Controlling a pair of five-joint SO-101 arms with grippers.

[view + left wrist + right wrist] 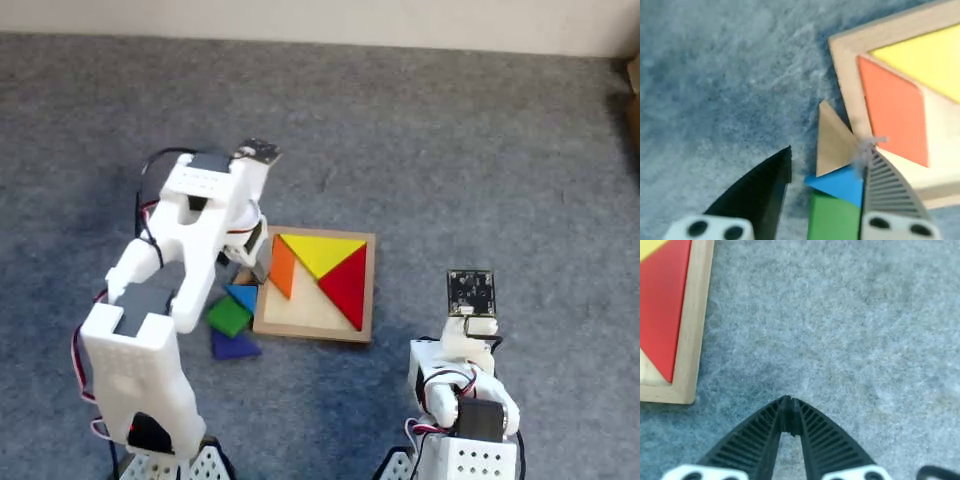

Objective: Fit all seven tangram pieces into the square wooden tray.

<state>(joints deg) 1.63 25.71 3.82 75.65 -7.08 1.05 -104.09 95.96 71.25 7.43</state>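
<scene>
Centre your spread-apart left hand (829, 151) on the tan wooden triangle (832, 137), clear of the square wooden tray (850, 52), before closing.

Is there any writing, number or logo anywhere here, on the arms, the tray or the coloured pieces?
No text can be read.
The wooden tray and pieces such as the yellow triangle are plain.
The small dark circuit board right of the tray in the high view may carry marks, too small to tell.
</scene>
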